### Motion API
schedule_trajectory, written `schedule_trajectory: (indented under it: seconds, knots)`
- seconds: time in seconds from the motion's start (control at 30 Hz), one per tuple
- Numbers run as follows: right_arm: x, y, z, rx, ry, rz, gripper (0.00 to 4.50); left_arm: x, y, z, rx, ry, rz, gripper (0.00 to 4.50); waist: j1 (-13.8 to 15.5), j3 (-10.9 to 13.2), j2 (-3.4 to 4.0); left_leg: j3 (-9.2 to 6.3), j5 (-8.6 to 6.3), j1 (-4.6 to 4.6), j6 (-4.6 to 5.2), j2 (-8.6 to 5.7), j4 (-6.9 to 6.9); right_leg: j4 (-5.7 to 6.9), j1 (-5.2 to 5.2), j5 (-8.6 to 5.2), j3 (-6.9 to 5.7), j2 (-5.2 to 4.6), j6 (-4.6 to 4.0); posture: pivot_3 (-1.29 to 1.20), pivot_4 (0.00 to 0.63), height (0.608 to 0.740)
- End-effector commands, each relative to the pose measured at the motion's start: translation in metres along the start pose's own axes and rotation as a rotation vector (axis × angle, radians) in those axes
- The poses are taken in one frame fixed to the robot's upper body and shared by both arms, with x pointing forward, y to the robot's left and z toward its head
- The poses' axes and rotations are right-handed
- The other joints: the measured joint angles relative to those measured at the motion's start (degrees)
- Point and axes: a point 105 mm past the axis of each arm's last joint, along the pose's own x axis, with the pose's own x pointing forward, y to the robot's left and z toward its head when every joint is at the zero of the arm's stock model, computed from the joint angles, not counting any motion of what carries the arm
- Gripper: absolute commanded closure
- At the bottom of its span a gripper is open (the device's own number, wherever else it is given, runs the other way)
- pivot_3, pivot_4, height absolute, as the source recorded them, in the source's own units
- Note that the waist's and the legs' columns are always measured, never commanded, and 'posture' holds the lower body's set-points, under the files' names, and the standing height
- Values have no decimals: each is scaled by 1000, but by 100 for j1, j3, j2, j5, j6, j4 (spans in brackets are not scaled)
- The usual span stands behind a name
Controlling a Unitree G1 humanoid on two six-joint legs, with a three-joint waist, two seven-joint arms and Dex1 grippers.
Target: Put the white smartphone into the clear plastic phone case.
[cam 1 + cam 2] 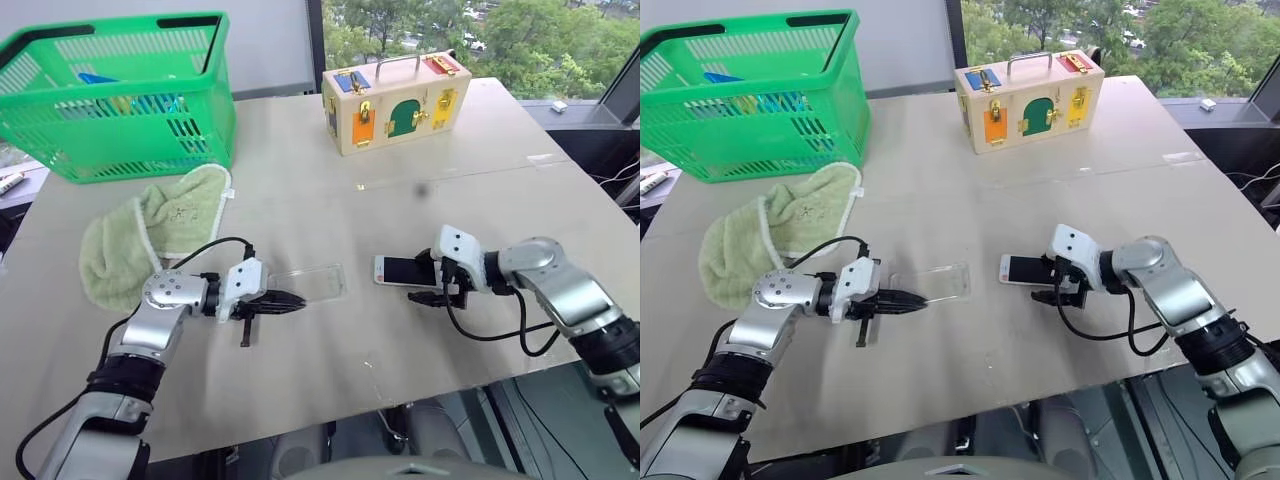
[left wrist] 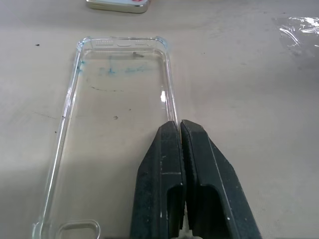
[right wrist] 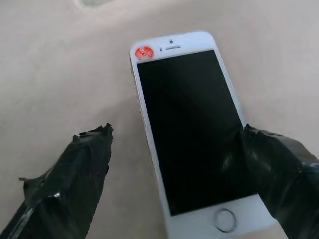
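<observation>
Your left gripper [image 1: 290, 300] has its two black fingers [image 2: 169, 164] pressed tight together, tips resting at the long edge of the clear case [image 1: 312, 282], which lies flat and empty on the table [image 1: 300, 190]; whether they pinch that edge or only touch it you cannot tell. Your right gripper [image 3: 174, 164] is spread wide over the white phone [image 1: 400, 270], one finger on bare table beside it, the other over its edge near the home button. The phone lies screen up (a small red sticker by its earpiece), just beside the case's far end but apart from it. Farther back sit a green basket [image 1: 120, 95], a green towel [image 1: 150, 240] and a wooden lock box [image 1: 395, 100].
</observation>
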Motion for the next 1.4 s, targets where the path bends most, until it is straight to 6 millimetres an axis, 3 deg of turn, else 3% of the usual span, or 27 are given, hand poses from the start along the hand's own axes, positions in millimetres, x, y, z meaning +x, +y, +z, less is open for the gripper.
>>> schedule_trajectory:
  seconds: [0.03,0.27,0.43,0.47,0.57,0.67,0.8,0.93,0.97,1.13,1.17,1.3,1.4]
  knots:
    - [3,-5,-10,-19,47,34,49,-7,-5,-21,-71,52,36,4500,-13,-1,1,1,0,3,0,1,0,1,0,0,0,0,0,0,150,740]
    - [8,-24,-22,16,73,35,49,-3,-16,-15,-63,8,13,4500,-129,-6,2,5,0,8,0,3,0,9,0,0,6,0,0,0,150,740]
    - [10,-16,-30,26,111,92,49,1,-19,-5,-51,-14,2,4500,-140,-12,-5,10,0,11,0,2,1,9,1,0,15,-5,0,0,150,740]
    - [11,-15,-31,26,115,98,580,1,-19,-3,-48,-17,-1,4500,-138,-14,-7,11,0,11,0,2,1,9,0,0,15,-7,0,0,150,740]
    - [11,-12,-33,20,112,89,1566,6,-16,16,-28,-43,-12,4500,-131,-16,-11,12,-1,8,-1,4,1,6,-1,0,15,-11,1,0,150,740]
    - [6,-11,-30,16,86,65,1568,11,-15,32,-21,-60,-19,4500,-114,-18,-19,8,-1,-2,-1,4,0,-1,-2,0,10,-11,1,0,150,740]
    - [-17,-8,-6,30,-58,-4,1570,21,-10,64,-30,-85,-18,4500,-14,-9,-21,2,-1,-15,-1,-4,0,-6,-7,-1,4,-11,2,0,150,740]
    - [-52,6,19,49,-182,-85,1773,40,0,91,-49,-83,8,4500,50,4,-9,-4,-1,-30,-1,-8,-6,-24,-10,-1,-4,-9,5,0,150,740]
    - [-59,9,21,52,-188,-101,2013,45,1,94,-58,-71,9,4500,47,5,-9,-6,-1,-35,-1,-9,-6,-28,-10,-1,-6,-7,5,0,150,740]
    - [-78,24,32,64,-203,-155,4267,65,-2,95,-79,-18,-31,4500,-20,12,-20,-6,-1,-41,-1,-11,-6,-37,-15,-2,2,-1,8,0,150,740]
    - [-79,26,32,65,-201,-163,4464,69,-3,92,-73,-8,-41,4500,-19,14,-21,-9,-1,-42,-1,-10,-6,-37,-15,-2,2,1,8,0,150,740]
    - [-76,30,27,65,-172,-180,4464,74,0,91,-97,-34,-37,4500,-5,16,-24,-11,-1,-41,-1,-9,-10,-35,-15,-3,-2,9,6,0,150,740]
    - [-67,21,22,74,-166,-206,4464,68,2,93,-79,-66,-39,4500,-11,18,-27,-15,-1,-40,-1,-10,-10,-35,-15,-3,1,10,6,0,150,740]
